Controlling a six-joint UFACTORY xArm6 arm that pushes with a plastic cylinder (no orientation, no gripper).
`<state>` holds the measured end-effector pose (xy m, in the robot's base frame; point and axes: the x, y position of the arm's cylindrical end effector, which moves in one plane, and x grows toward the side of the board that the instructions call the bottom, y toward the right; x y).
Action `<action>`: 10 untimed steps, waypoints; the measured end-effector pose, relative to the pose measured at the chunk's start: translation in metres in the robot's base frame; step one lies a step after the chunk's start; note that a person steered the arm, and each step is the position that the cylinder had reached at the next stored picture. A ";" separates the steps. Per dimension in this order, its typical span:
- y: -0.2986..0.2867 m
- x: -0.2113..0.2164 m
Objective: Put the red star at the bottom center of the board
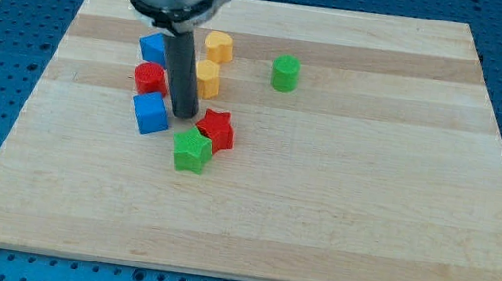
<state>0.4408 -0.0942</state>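
The red star [217, 130] lies left of the board's middle, touching the green star [192, 150] at its lower left. My tip [183, 115] rests on the board just left of the red star's upper edge, between it and the blue cube [150, 112]. The rod rises from there and hides part of the yellow block [207, 79] behind it.
A red cylinder [148, 78] and a blue block [152, 48] sit left of the rod. A second yellow block [218, 47] lies above, and a green block [285, 71] stands alone to the right. The wooden board [339, 212] lies on a blue perforated table.
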 end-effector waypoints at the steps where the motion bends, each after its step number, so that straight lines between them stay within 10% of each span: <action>1: 0.008 0.006; 5: 0.144 0.038; 10: 0.077 0.059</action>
<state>0.4996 -0.0172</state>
